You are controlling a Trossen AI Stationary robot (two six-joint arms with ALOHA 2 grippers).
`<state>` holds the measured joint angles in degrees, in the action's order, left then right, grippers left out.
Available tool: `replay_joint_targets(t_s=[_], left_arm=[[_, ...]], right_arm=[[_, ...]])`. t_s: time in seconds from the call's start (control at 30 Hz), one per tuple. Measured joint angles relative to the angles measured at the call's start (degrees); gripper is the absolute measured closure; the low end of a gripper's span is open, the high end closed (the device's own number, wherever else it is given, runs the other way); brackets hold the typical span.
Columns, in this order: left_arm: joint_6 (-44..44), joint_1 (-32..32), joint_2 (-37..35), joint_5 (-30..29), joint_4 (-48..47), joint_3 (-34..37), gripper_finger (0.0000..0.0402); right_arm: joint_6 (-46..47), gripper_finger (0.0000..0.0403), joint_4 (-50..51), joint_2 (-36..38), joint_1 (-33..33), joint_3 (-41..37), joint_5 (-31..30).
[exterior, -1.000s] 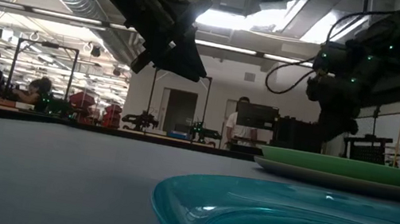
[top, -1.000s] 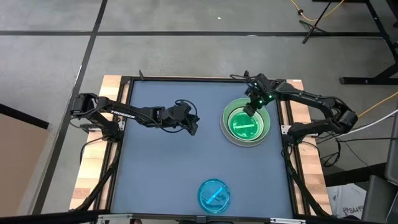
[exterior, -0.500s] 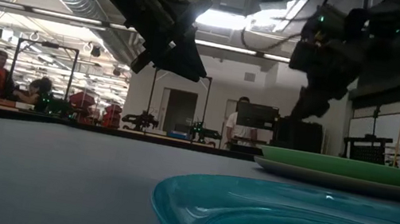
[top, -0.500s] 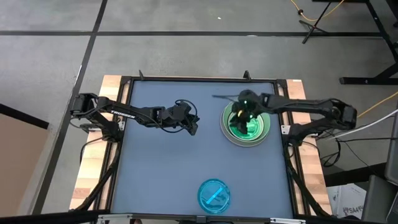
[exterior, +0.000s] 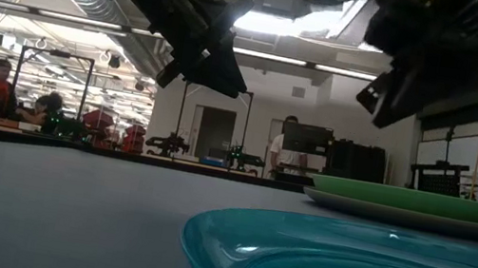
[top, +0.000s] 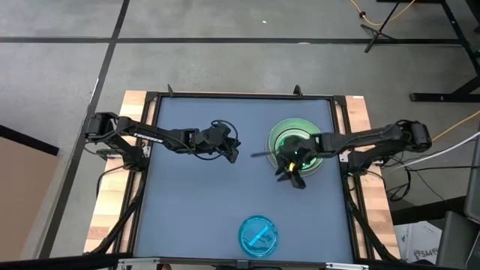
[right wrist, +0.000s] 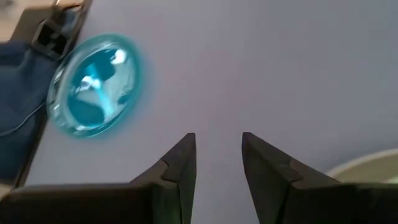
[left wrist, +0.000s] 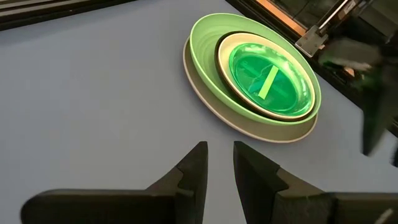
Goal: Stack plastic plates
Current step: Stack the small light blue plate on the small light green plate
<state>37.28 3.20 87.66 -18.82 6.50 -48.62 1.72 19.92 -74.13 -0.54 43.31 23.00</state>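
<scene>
Blue plate [top: 258, 235] waits alone; my right gripper [top: 292, 175], fingers apart and empty, should approach its rim low.

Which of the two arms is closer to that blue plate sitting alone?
Right. Its end effector hangs beside the stack, facing the blue plate; the left end effector waits farther away, mid-table.

— Where's the stack of round plastic plates [top: 294, 147]?
— Right of the table's [top: 195, 202] middle, nested, smallest on top.
— And the translucent blue round plate [top: 258, 235]?
— Alone near the front edge, well apart from the stack.
</scene>
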Motion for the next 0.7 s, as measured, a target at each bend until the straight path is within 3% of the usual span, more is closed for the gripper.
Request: replay_joint_targets(t_s=[0.23, 0.43, 0.7], left_arm=[[0.00, 0.00, 0.00, 0.01, 0.00, 0.00, 0.0331], [0.00, 0.00, 0.00, 0.01, 0.00, 0.00, 0.0331], [0.00, -0.02, 0.00, 0.01, 0.00, 0.00, 0.0331]], right_arm=[[2.50, 0.0283, -0.60, 0.00, -8.07, 0.00, -1.59], [12.59, 0.0283, -0.80, 0.00, -12.99, 0.00, -10.27], [27.19, 0.0283, -4.33, 0.00, -19.53, 0.00, -16.73]])
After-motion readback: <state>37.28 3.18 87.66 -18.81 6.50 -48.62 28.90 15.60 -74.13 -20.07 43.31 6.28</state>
